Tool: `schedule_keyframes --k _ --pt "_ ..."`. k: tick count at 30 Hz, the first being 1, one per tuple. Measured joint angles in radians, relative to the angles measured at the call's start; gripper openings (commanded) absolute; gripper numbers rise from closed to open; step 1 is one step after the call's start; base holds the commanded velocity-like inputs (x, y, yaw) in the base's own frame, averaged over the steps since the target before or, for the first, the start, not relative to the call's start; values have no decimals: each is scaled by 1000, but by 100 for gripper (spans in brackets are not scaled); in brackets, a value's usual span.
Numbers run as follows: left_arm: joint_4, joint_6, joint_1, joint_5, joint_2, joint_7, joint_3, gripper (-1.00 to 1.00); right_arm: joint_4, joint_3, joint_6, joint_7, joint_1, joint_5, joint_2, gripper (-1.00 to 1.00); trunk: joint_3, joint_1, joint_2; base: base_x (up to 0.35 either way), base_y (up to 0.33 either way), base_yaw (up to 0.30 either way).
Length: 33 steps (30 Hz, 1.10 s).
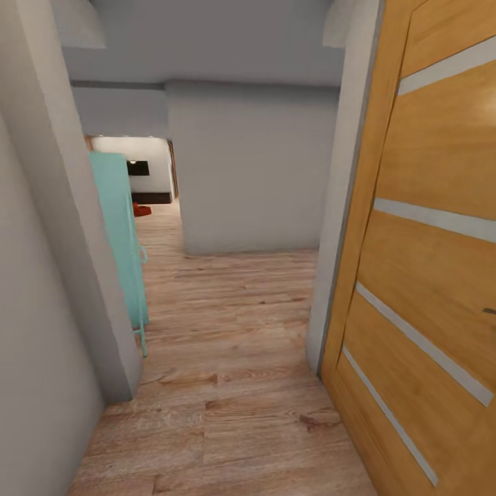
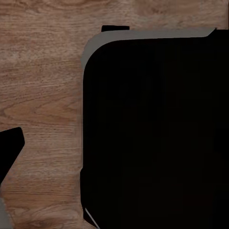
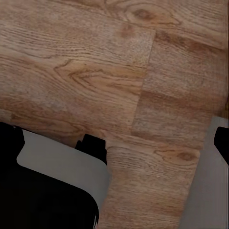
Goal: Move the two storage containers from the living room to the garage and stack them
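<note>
- Nearest, both wrist views look down on the wood plank floor and the robot's dark base; black tips sit at the picture edges, but I cannot tell how far either arm's jaws stand open, and nothing appears held.
- Ahead in the head view, the passage narrows between a grey wall corner and an open wooden door; a teal cabinet stands beyond the corner.
- Likely risk: the base clipping door or corner while squeezing through.
- Far off, well away from the jaws, a small orange-red shape, probably a storage container, lies on the living room floor; the wrist views don't reach it.
</note>
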Motion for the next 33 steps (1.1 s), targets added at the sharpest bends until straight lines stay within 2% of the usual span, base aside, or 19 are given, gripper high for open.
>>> schedule_keyframes --k 16,33 --pt "0 0 0 0 0 0 0 100 0 -1 -3 0 0 1 0 100 0 0 0 322 -96 229" --pt "1 0 0 0 0 0 0 100 0 -1 -2 0 0 0 0 100 0 0 0 322 -96 14"
